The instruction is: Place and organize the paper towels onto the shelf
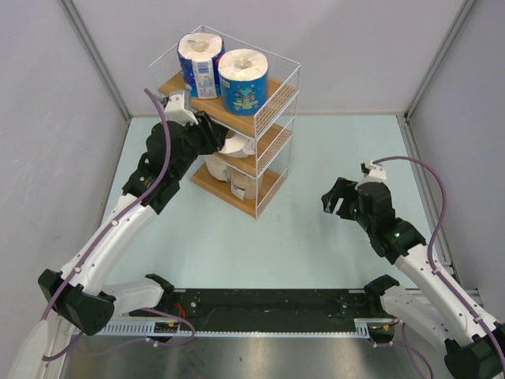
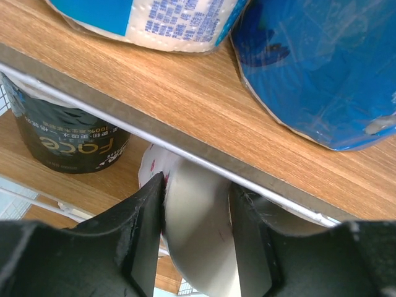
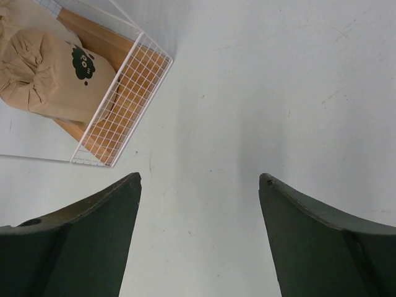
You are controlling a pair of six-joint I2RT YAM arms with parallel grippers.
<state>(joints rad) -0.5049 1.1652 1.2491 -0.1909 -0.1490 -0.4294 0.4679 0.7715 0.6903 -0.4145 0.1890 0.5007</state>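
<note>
The shelf (image 1: 276,126) stands at the back left of the table. Two blue-wrapped paper towels (image 1: 199,63) (image 1: 243,81) stand on its top board. My left gripper (image 1: 225,142) reaches into the middle tier, partly open around a white dotted roll (image 2: 198,229) just under the top board (image 2: 185,93). A dark-wrapped roll (image 2: 62,133) stands deeper on that tier. On the bottom tier sit a cream roll (image 1: 217,167) and a tan-brown roll (image 3: 52,77). My right gripper (image 3: 199,178) hovers open over bare table right of the shelf, holding nothing.
Grey walls close the table in on the left, back and right. The shelf's white wire side (image 3: 124,86) lies up and left of my right gripper. The arm bases and a black rail (image 1: 268,304) run along the near edge.
</note>
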